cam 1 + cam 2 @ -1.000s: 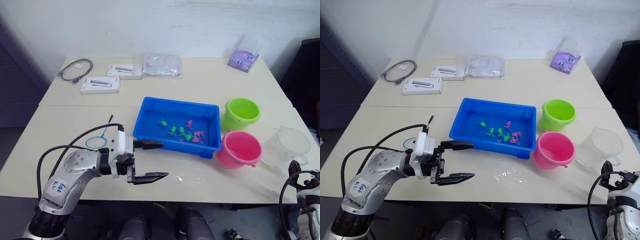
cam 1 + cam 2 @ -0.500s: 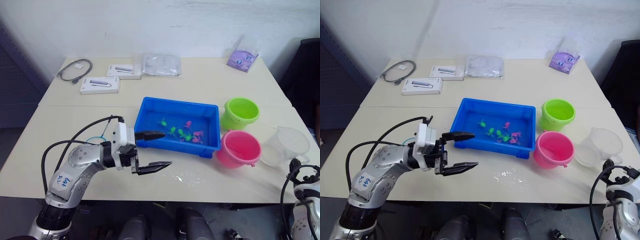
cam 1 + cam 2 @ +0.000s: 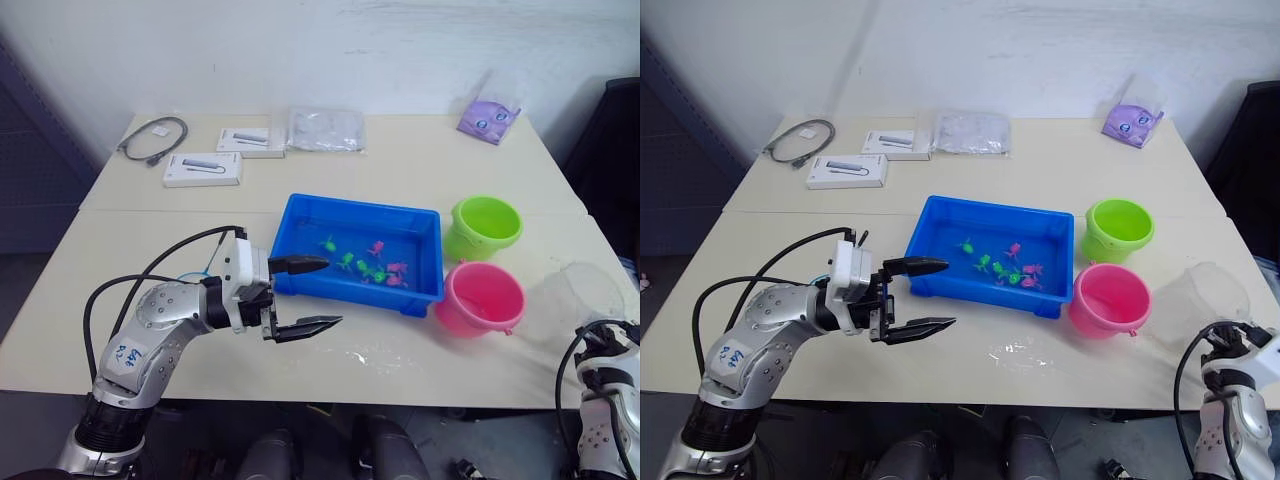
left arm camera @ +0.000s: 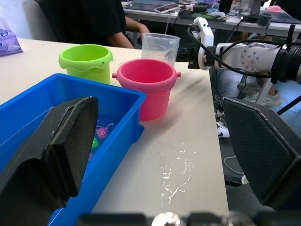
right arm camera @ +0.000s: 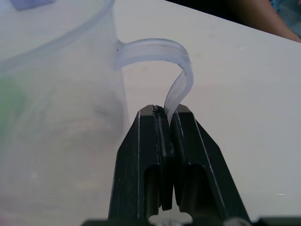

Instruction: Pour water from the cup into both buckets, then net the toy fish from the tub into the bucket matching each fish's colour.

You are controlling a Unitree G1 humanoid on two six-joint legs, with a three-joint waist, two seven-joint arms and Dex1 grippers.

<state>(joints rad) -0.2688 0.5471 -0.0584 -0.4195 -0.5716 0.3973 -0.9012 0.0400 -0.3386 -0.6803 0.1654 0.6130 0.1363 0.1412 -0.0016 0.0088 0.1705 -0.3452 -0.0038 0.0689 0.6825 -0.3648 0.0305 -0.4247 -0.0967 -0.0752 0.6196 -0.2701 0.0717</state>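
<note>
The clear cup (image 3: 583, 288) is at the table's right edge, beside the pink bucket (image 3: 483, 298). My right gripper (image 5: 167, 112) is shut on the cup's thin handle (image 5: 175, 70). The lime green bucket (image 3: 485, 225) stands just behind the pink one. The blue tub (image 3: 352, 289) sits mid-table and holds several green and pink toy fish (image 3: 371, 266) in water. My left gripper (image 3: 331, 292) hovers open at the tub's near left corner, holding nothing. The net (image 3: 187, 277) lies on the table, mostly hidden behind my left arm.
Spilled water (image 3: 375, 352) lies in front of the tub. At the back are two white boxes (image 3: 203, 168), a grey cable (image 3: 152, 135), a plastic bag (image 3: 325, 128) and a purple pouch (image 3: 487, 115). A person in dark clothing (image 4: 89, 19) sits beyond the table's right side.
My right gripper has closed onto the cup's handle, and the cup has shifted slightly. My left gripper has moved forward toward the tub's corner, still open.
</note>
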